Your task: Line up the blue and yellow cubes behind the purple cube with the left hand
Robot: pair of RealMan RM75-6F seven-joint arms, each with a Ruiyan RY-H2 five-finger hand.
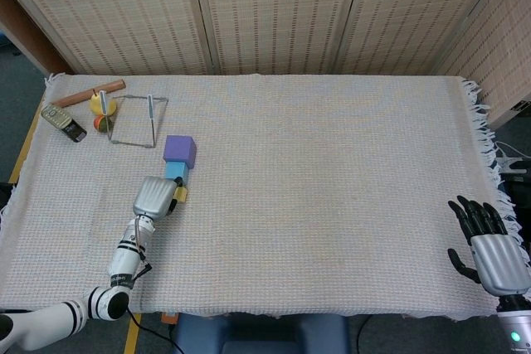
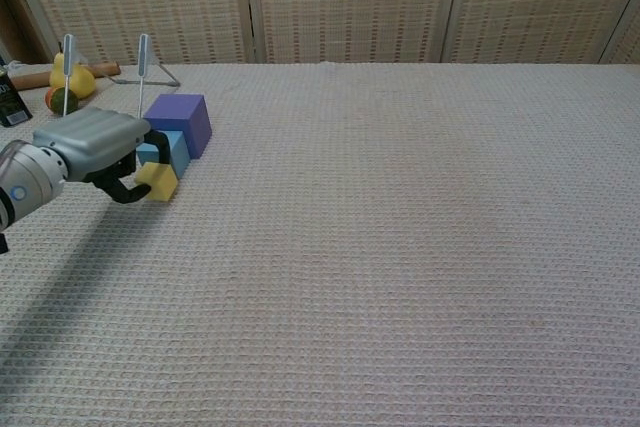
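Left hand (image 2: 95,147) pinches yellow cube (image 2: 157,180) beside blue cube (image 2: 176,148).

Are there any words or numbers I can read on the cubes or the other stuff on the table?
No readable text anywhere.
Purple cube, blue cube, yellow cube: plain faces, no writing.
Dark phone-like object at the table's far left corner: may carry keys or markings, but too small and blurred to read.
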